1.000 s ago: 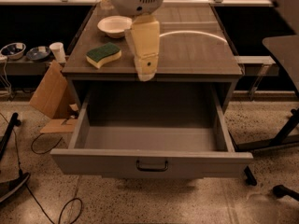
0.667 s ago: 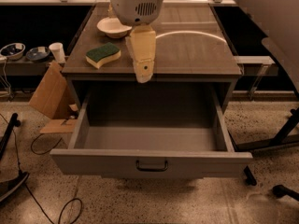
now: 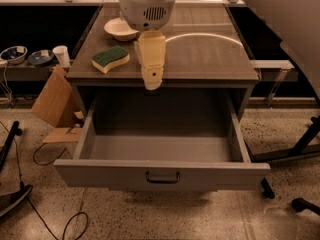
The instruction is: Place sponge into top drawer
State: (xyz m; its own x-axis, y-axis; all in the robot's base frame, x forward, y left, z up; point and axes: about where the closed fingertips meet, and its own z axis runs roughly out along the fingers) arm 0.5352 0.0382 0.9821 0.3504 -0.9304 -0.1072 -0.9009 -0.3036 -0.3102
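The sponge (image 3: 111, 59), pale yellow with a dark green top, lies on the cabinet top (image 3: 210, 59) near its front left corner. The top drawer (image 3: 162, 173) is pulled wide open below, with a small dark bar handle at the centre of its front panel; its inside holds nothing. My gripper (image 3: 151, 79) hangs from the white wrist above the front edge of the cabinet top, just right of the sponge and apart from it. It holds nothing that I can see.
A cream bowl (image 3: 120, 29) sits behind the sponge on the cabinet top. A cardboard piece (image 3: 52, 104) leans on the cabinet's left side. A shelf at left holds bowls and a white cup (image 3: 62, 55). Cables lie on the floor at left. Chair legs (image 3: 305, 149) stand at right.
My gripper and wrist have shifted slightly left, toward the sponge. The sponge, bowl and drawer have not moved.
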